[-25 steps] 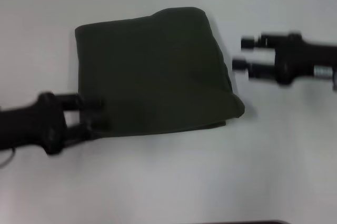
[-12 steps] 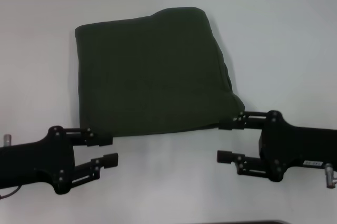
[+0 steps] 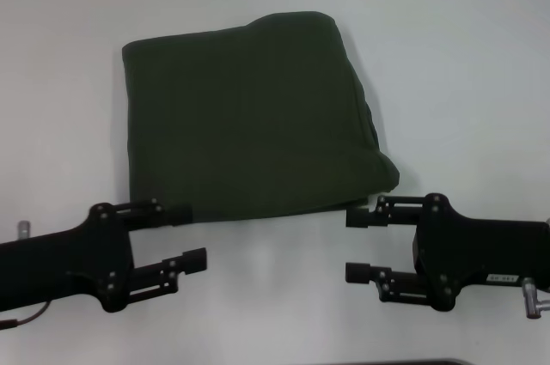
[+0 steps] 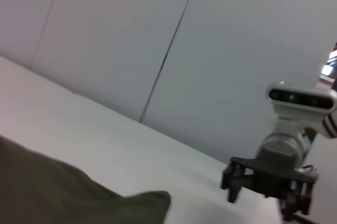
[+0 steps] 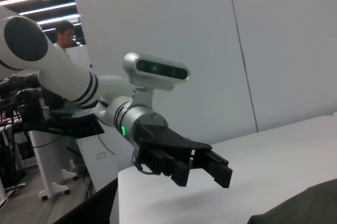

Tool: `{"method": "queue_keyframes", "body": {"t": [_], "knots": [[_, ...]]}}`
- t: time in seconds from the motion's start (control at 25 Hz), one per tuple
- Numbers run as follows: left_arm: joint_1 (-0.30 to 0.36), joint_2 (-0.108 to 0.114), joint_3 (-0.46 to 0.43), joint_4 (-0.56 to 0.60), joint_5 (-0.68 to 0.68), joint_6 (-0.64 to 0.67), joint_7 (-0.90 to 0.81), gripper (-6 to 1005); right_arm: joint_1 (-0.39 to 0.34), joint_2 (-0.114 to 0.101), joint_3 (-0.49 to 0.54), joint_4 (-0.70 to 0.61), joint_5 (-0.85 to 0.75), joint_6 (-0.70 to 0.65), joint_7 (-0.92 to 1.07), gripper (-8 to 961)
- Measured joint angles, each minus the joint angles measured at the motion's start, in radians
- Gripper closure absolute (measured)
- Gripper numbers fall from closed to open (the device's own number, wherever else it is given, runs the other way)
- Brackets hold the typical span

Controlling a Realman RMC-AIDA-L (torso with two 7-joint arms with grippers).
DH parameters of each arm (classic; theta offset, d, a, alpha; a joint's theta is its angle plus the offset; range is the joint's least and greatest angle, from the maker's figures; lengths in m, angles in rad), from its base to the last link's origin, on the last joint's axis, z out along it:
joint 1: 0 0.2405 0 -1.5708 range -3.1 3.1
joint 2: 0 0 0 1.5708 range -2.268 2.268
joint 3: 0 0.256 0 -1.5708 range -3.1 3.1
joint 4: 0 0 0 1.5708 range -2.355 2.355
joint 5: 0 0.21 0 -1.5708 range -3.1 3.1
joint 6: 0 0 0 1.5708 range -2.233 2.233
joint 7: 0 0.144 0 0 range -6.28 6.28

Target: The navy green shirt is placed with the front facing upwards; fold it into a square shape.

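The navy green shirt [image 3: 249,116] lies in the middle of the white counter [image 3: 464,56], already folded into a thick, almost square pad. No letters show on top. Both arms sit just past its near edge. The left pincer [image 3: 183,234] is by the near left corner, wide and holding nothing. The right pincer [image 3: 358,245] is by the near right corner, also wide and holding nothing. Both look about equally near.

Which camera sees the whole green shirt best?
The head view: the navy green shirt lies there whole, folded roughly square on the table. Each wrist view catches only a corner.
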Motion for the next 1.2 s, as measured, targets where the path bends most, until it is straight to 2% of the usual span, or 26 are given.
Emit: {"method": "queue_keyframes", "body": {"t": [0.2,0.48,0.68,1.2], "knots": [[0.025,0.000,-0.076,-0.022,0.003,-0.009,0.162,357,-0.012,-0.003,-0.029,0.001,-0.001,0.035,-0.005,330],[0.015,0.002,-0.054,-0.038,0.022,-0.044,0.182,212,-0.008,-0.002,-0.038,0.007,-0.013,0.051,-0.008,329],[0.012,0.004,-0.052,-0.034,0.023,-0.048,0.193,170,-0.004,-0.001,-0.040,0.016,-0.013,0.052,-0.009,329],[-0.024,0.012,-0.053,-0.028,0.023,-0.082,0.219,172,-0.001,-0.003,-0.040,0.016,-0.009,0.049,-0.004,330]]}}
